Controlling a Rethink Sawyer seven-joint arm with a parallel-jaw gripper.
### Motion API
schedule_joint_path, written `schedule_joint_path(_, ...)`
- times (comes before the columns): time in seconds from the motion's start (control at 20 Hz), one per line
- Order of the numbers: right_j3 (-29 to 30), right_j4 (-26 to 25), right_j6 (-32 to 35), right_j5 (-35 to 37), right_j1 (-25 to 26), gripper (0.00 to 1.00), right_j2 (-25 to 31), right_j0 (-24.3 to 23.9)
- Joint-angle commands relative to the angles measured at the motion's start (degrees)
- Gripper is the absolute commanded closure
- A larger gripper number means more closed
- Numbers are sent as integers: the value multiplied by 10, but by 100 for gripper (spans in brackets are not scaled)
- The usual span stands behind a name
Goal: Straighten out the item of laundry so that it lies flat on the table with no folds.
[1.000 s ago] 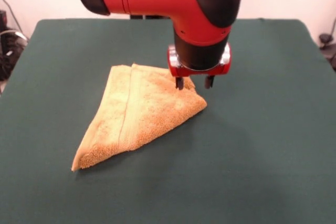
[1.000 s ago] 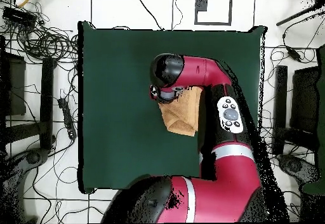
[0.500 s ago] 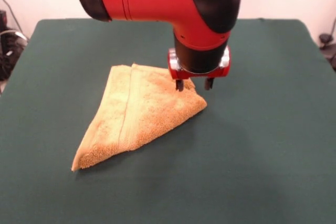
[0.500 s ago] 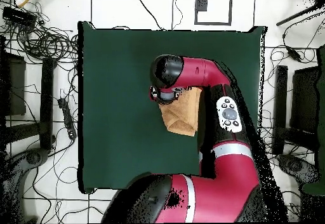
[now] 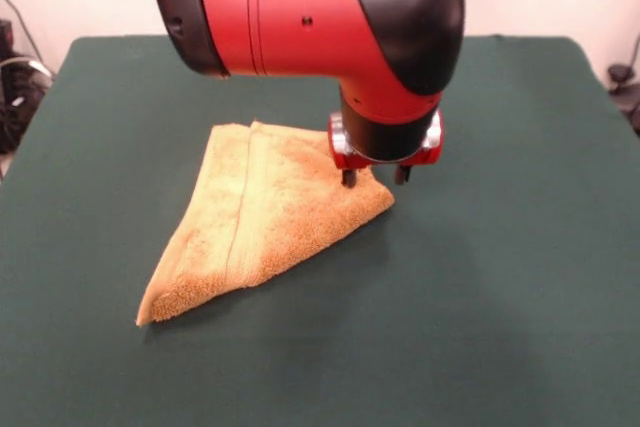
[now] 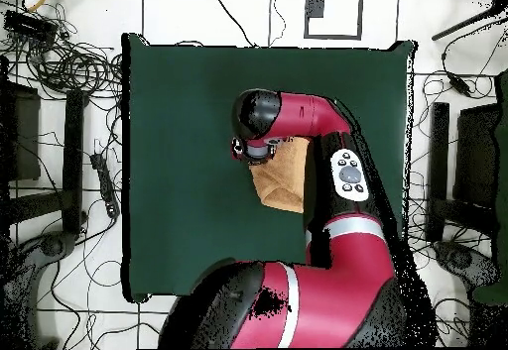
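The red and black arm's gripper [image 5: 374,176] had dropped lower than a second before, its two dark fingertips now down at the right-hand corner of the folded golden-orange terry towel [image 5: 262,222], spread moderately apart and gripping nothing. The wrist pointed down at a slant from a bulky elbow crossing overhead. The towel lay as a triangle near the centre of the dark green cloth-covered table [image 5: 500,297], its long point toward seven o'clock.
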Motion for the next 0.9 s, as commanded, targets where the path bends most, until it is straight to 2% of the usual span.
schedule_joint_path(0.05, -9, -31, -12, -10, 22, 0, 16, 16)
schedule_joint_path(0.9, -7, -26, -19, -11, 33, 0, 29, 3)
